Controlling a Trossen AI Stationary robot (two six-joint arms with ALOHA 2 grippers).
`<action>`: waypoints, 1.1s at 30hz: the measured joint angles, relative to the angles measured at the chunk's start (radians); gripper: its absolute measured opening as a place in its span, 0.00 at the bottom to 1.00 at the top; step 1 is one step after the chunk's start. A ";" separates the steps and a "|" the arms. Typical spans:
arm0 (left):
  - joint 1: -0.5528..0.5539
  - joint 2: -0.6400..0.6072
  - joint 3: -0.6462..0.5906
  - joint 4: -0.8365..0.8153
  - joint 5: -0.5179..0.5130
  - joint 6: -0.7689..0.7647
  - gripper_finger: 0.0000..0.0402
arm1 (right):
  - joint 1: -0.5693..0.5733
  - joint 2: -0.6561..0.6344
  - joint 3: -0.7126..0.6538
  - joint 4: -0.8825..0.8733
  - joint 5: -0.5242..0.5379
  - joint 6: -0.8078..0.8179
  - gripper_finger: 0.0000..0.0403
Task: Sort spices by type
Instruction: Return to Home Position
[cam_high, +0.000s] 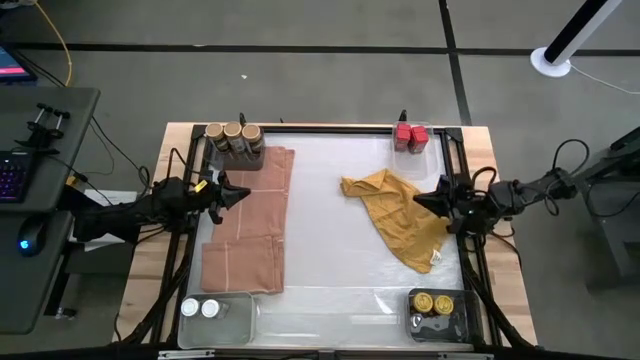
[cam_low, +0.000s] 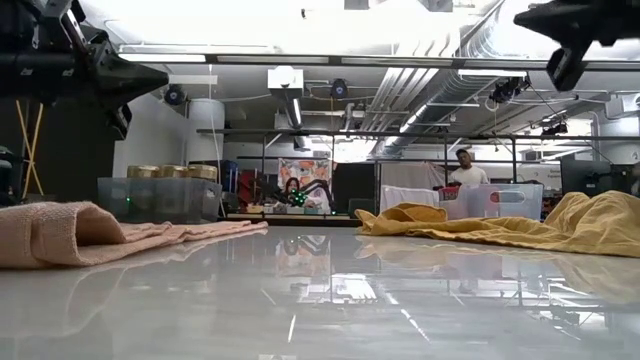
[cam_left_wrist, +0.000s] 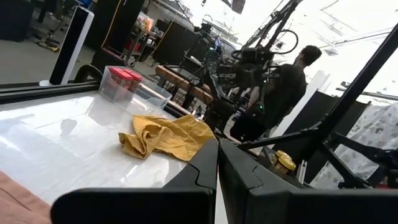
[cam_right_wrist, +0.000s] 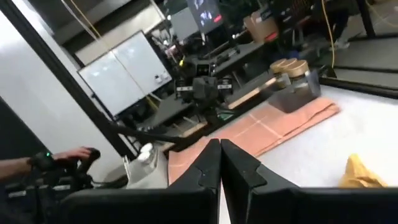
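Observation:
The spice jars stand in clear trays at the table's four corners: three tan-lidded jars (cam_high: 232, 137) far left, red-lidded jars (cam_high: 410, 135) far right, two white-lidded jars (cam_high: 200, 309) near left, and two gold-lidded jars (cam_high: 432, 302) near right. My left gripper (cam_high: 243, 195) is shut and hovers over the pink cloth's far half, pointing toward the table's right. My right gripper (cam_high: 418, 198) is shut above the mustard cloth, pointing left. In the low view both arms are high above the table. Neither gripper holds a jar.
A folded pink cloth (cam_high: 250, 225) lies flat on the left half and a crumpled mustard-yellow cloth (cam_high: 395, 215) on the right half. A bare glossy strip (cam_high: 320, 200) runs between them. A person (cam_low: 463, 170) stands in the room beyond the far edge.

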 joint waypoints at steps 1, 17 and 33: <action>0.000 0.000 0.000 0.000 0.000 0.000 0.00 | -0.005 -0.010 -0.023 0.025 0.000 -0.005 0.00; 0.000 0.000 0.000 0.000 -0.001 -0.001 0.00 | -0.156 0.033 -0.294 0.486 -0.178 -0.103 0.00; -0.021 0.000 0.000 0.001 -0.001 -0.002 0.00 | -0.160 0.056 -0.287 0.054 -0.233 -0.160 0.00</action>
